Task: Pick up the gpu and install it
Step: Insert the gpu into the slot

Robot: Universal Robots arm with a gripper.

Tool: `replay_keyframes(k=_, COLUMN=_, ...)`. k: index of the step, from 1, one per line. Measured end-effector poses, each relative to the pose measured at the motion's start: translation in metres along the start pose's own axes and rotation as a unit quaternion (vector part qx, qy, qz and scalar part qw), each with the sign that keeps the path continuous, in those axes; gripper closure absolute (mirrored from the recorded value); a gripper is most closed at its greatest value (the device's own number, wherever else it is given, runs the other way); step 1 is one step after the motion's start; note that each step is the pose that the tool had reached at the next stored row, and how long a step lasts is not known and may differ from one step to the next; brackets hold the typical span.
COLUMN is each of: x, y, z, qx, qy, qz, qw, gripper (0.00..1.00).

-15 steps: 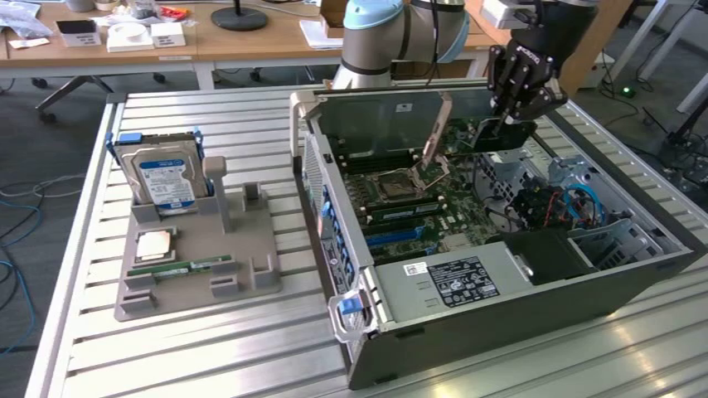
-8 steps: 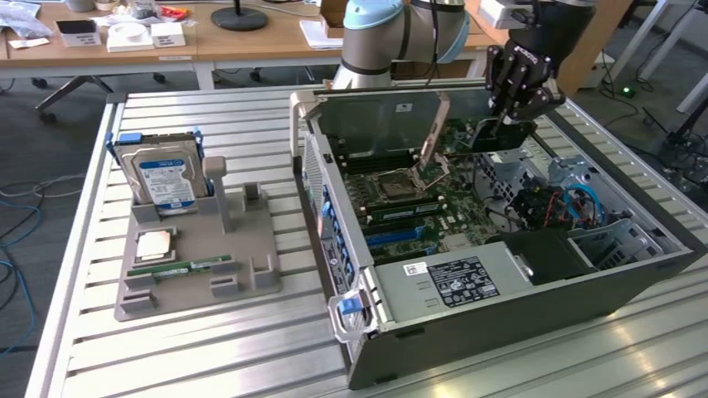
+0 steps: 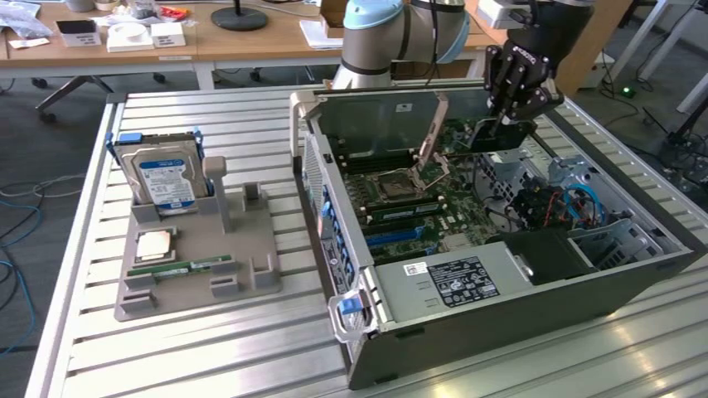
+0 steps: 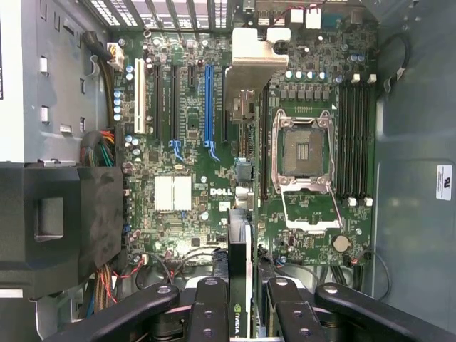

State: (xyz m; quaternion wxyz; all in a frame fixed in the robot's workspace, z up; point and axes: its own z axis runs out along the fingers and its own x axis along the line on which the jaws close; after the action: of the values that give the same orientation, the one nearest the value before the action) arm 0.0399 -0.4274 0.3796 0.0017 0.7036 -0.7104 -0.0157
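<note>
The gpu point(image 4: 239, 249) is pinched by the tool point(image 4: 242, 299) — held edge-down over the motherboard point(image 4: 185, 164), presumably so its contacts face it.

dark gpu point(image 4: 239, 265), on edge, above motherboard point(image 4: 185, 142)

Gripper point(image 3: 511, 118) over the open computer case point(image 3: 531, 323), clamped on the gpu point(image 3: 495, 138). Card hangs edge-down above the motherboard point(image 3: 415, 207), near the case's far wall. Case lies on slatted table point(image 3: 199, 348). At the exterior view's left, grey fixture point(image 3: 249, 249): hard drive point(image 3: 166, 176) upright, processor point(image 3: 152, 245) and memory stick point(image 3: 181, 268) lying flat.
</note>
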Motion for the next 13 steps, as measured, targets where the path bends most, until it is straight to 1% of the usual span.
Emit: replay_keyframes(k=13, x=0.0, y=0.0031, z=0.0001, qx=0.0008, qy=0.0, qz=0.0, qw=1.0, gripper=0.74)
